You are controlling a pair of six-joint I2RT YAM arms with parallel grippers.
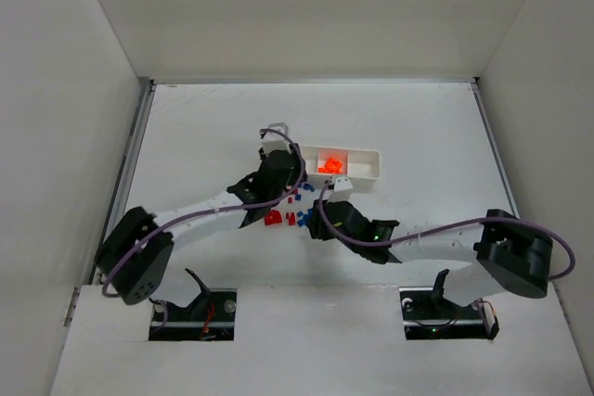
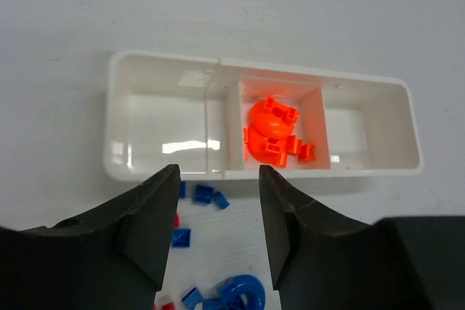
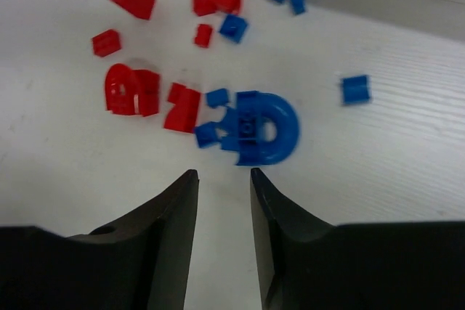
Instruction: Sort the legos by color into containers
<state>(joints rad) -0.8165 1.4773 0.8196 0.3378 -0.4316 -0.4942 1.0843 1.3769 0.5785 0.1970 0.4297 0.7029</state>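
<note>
**Lego sort, mid-task:** A long white tray (image 2: 378, 81) of three square compartments is seen lying on the white table (image 1: 213, 127). A cluster of orange legos (image 2: 272, 132) is gathered in its middle compartment. The left gripper (image 2: 218, 179) is pointed at the tray's near wall, its jaws partly open and nothing gripped between them. Small blue bricks (image 2: 203, 194) are scattered on the table just beside that wall.

The right gripper (image 3: 223, 179) is poised over the loose pile on the table, its jaws parted by a narrow gap with nothing caught in it. A blue arch-shaped piece (image 3: 265, 132) is shown just ahead of the fingertips, with smaller blue bricks touching its left side. A red arch-shaped piece (image 3: 131, 92) is laid further left, and a red brick (image 3: 182, 107) is set between the two arches. More red and blue bricks are strewn beyond them towards the tray. A lone blue brick (image 3: 355, 88) is set well apart on the right.

From overhead, both arms are seen bent inward over the middle of the table with their grippers brought close together. The loose red and blue pieces are spread on the near side of the tray.
</note>
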